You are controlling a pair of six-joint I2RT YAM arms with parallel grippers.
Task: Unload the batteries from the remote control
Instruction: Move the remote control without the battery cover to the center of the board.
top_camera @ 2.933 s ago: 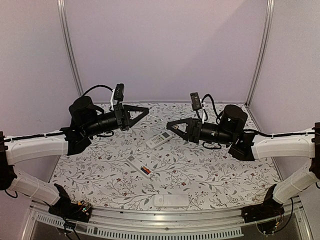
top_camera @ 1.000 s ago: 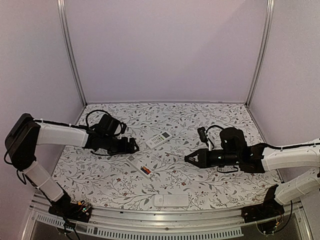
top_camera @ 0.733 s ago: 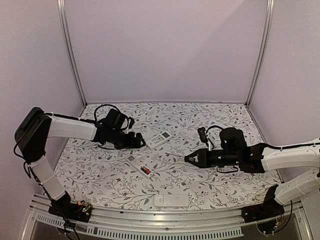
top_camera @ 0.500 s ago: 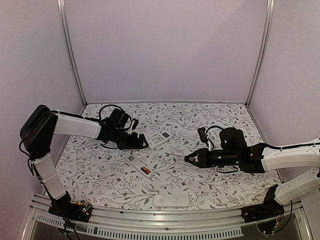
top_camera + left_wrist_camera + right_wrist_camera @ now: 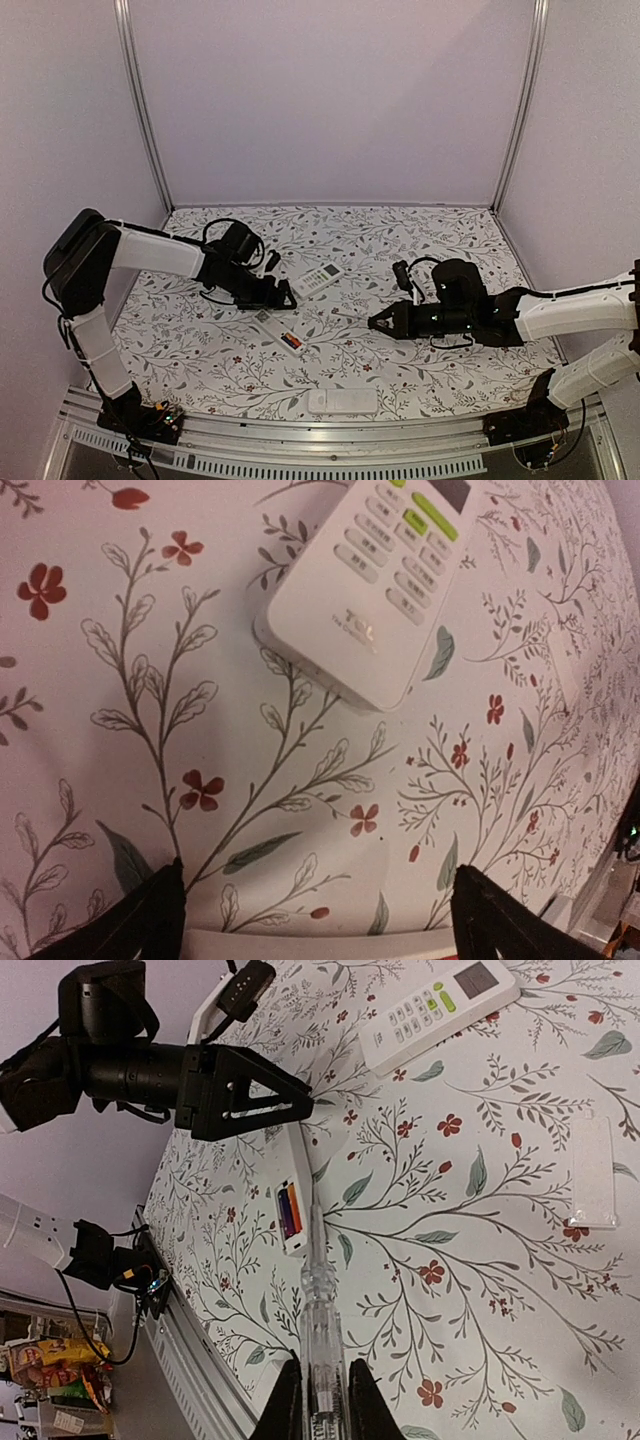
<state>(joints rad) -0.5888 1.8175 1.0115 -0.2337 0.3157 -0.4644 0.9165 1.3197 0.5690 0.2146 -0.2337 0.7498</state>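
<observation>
So the biggest thing here is the table (image 5: 440, 250) with its flowery cloth, and I'll place everything off the open remote (image 5: 278, 333), which lies back-side up roughly mid-table on the left half.

The left arm (image 5: 150, 250) reaches in from the left, and the left gripper (image 5: 283, 297) sits low just behind the open remote. Its fingers (image 5: 150, 920) are spread wide with nothing between them. From its wrist camera you look past them at the button remote (image 5: 318, 279), which lies face up behind and a bit right of the open one.

The right arm (image 5: 570, 305) comes in from the right, and the right gripper (image 5: 375, 322) is well to the right of the open remote. Its fingers (image 5: 285, 1400) are pinched tight on a thin clear stick (image 5: 318, 1290) that points toward the open remote. Can't tell if the tip touches it.

A plain white remote (image 5: 342, 401) lies in front of the open one, near the table's front edge. A small clear cover (image 5: 592, 1170) lies flat on the cloth, off to the right of the open remote.

The batteries (image 5: 287, 1210) are in the open remote's compartment, at its front end. One is red-orange and one is dark, side by side.
</observation>
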